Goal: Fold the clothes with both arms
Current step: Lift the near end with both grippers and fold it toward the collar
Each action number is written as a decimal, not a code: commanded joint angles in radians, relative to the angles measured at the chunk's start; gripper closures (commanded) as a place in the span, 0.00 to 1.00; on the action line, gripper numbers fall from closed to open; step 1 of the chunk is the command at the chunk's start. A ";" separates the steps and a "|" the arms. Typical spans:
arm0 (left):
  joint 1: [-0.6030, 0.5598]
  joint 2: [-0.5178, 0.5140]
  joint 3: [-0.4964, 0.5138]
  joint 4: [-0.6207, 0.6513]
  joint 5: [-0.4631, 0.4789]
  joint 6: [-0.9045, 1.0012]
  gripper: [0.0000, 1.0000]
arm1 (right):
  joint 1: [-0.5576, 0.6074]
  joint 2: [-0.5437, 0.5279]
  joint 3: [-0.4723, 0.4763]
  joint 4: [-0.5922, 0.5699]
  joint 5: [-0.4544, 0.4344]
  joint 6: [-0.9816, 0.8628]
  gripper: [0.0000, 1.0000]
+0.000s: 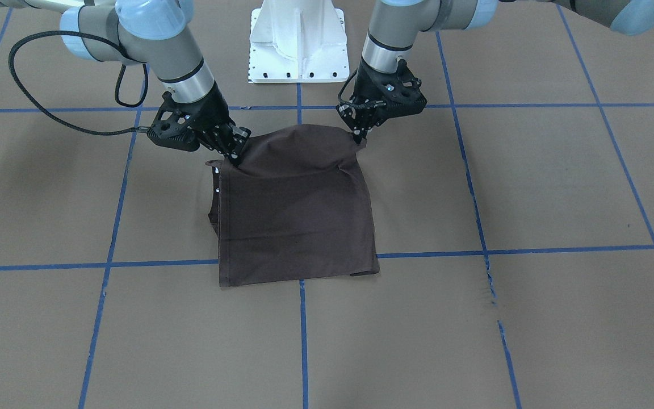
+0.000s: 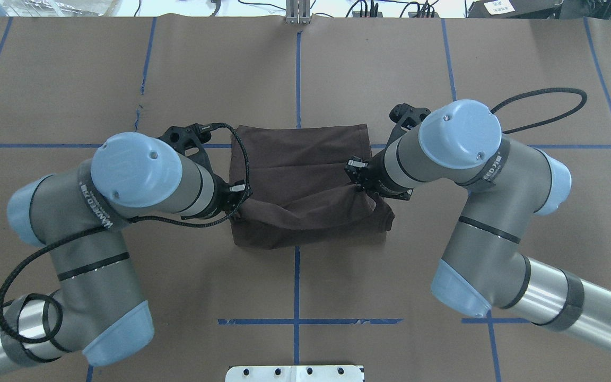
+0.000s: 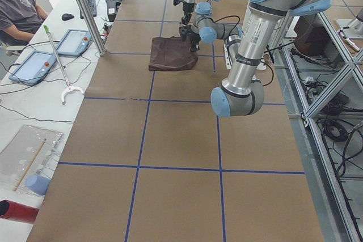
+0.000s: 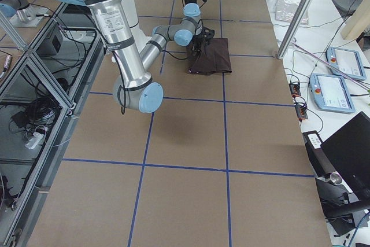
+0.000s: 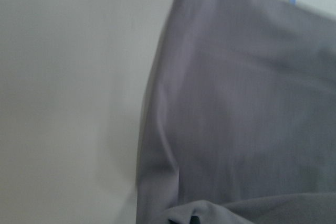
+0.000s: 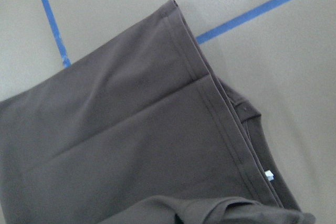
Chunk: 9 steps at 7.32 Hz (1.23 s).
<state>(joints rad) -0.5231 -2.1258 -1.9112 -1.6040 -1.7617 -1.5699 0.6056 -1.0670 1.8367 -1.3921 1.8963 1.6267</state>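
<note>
Brown paper covering the table (image 1: 560, 187) is met first in the front-facing view, and it is divided into big squares by blue tape lines (image 1: 303, 341). Further in, the T-shirt (image 1: 296, 216) is found folded into a rough rectangle, midway along the table's robot-side edge and a little in from it, in front of the white pedestal (image 1: 297, 40). Its edge toward the robot is held up off the paper. One corner is pinched by the right gripper (image 1: 235, 156) and the other by the left gripper (image 1: 359, 139), both sets of fingers closed on cloth.

Over to the overhead view: the raised edge is seen sagging between the wrists, while the far edge is laid flat over a tape line. The left gripper's tips are hidden under the left arm (image 2: 141, 175), and the right arm (image 2: 459, 138) is bent in opposite.

From the table's left end, a seated person (image 3: 20, 7), two tablets (image 3: 34, 66) and a red cylinder (image 3: 17, 211) are picked out on a white bench alongside.

From the right end, metal framing (image 4: 34, 50) and loose cables (image 4: 34, 114) are shown beside the table's robot-side edge.

On the left wrist view everything is blurred, and only cloth against paper and blue tape is made out.

On the right wrist view, stitched hems and a small white tag (image 6: 269, 175) are shown sharply, near crossing tape lines.
</note>
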 commanded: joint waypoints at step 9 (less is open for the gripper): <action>-0.278 -0.193 0.623 -0.378 0.039 0.392 0.00 | 0.241 0.378 -0.783 0.205 0.121 -0.249 0.00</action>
<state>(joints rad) -0.7808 -2.3136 -1.3069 -1.9620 -1.7136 -1.2183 0.8289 -0.7053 1.0863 -1.1975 2.0147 1.4139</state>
